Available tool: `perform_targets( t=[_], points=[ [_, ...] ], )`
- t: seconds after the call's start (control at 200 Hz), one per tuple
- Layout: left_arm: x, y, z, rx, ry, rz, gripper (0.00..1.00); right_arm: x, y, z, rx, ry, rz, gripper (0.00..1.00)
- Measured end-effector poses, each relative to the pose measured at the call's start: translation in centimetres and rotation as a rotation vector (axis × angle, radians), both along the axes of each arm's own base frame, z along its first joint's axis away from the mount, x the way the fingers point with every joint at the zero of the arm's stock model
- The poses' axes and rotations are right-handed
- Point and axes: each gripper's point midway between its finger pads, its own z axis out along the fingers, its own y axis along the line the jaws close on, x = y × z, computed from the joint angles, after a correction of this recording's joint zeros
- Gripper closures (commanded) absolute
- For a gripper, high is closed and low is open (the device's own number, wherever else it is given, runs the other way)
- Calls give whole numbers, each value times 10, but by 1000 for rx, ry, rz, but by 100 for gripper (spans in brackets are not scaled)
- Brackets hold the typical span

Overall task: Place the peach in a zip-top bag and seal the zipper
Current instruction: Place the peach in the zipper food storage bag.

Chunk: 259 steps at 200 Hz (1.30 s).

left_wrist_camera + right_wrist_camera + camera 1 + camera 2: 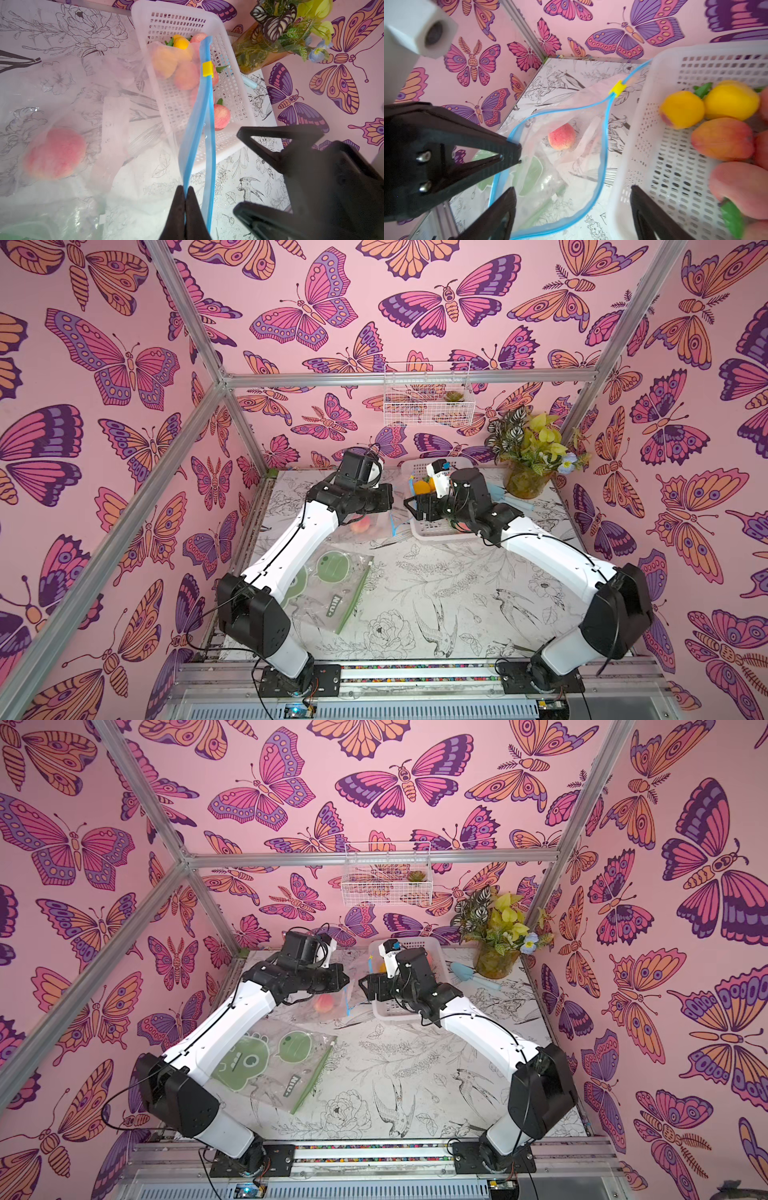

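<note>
**Peach bagged, zipper yet to close**

The left end effector [185,192] is pinched tight on the blue zipper [197,124] of the bag [116,128], holding one lip up off the table [457,593]. Below its tips the clear film sags. The peach [562,136] lies inside, at the bottom, well down from the mouth.

The mouth gapes in a loop just under the right end effector [571,191], whose jaws stand wide with nothing between them. The yellow slider [617,88] sits at the zipper's far end from both end effectors, close to the wall of the basket [643,124] on the right end effector's outer side.

The film looks thin, limp and slippery, and would likely fold rather than push. The peach seems to be the only real weight and may roll if the bag tips. The slider is probably the one stiff thing to grip. It should be taken across its flat sides and drawn along the track toward the left pinch, which keeps the lip taut. A slack lip would likely buckle the track.
</note>
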Motion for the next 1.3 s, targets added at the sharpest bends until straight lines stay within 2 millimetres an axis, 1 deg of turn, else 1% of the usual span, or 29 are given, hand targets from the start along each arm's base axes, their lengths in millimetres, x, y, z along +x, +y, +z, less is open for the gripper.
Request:
perform_targets(
  t=[0.125, 0.3, 0.365, 0.461, 0.626, 0.706, 0.811, 1.071, 1.172, 1.297],
  points=[
    [0, 3, 0, 13, -9, 9, 100, 7, -22, -4, -63, -38, -105, 15],
    [0, 5, 1, 16, -14, 14, 100, 19, -55, -16, -172, -40, -256, 18],
    [0, 5, 1, 15, -16, 14, 100, 23, -67, -25, -216, -22, -301, 18],
    [0, 5, 1, 15, -18, 15, 100, 29, -86, -43, -298, 26, -354, 18],
    [0, 6, -2, 21, -14, 18, 100, 39, -108, -74, -431, 128, -414, 18],
    [0, 6, -2, 23, -14, 20, 100, 40, -117, -84, -491, 164, -436, 18],
    [1, 6, -2, 25, -15, 21, 100, 41, -127, -92, -552, 202, -458, 19],
    [1, 6, -2, 26, -17, 20, 100, 53, -150, -113, -623, 308, -498, 21],
    [1, 6, -2, 26, -17, 20, 100, 56, -157, -122, -636, 358, -505, 21],
    [1, 6, -2, 25, -17, 20, 100, 57, -158, -134, -643, 407, -496, 21]
  ],
)
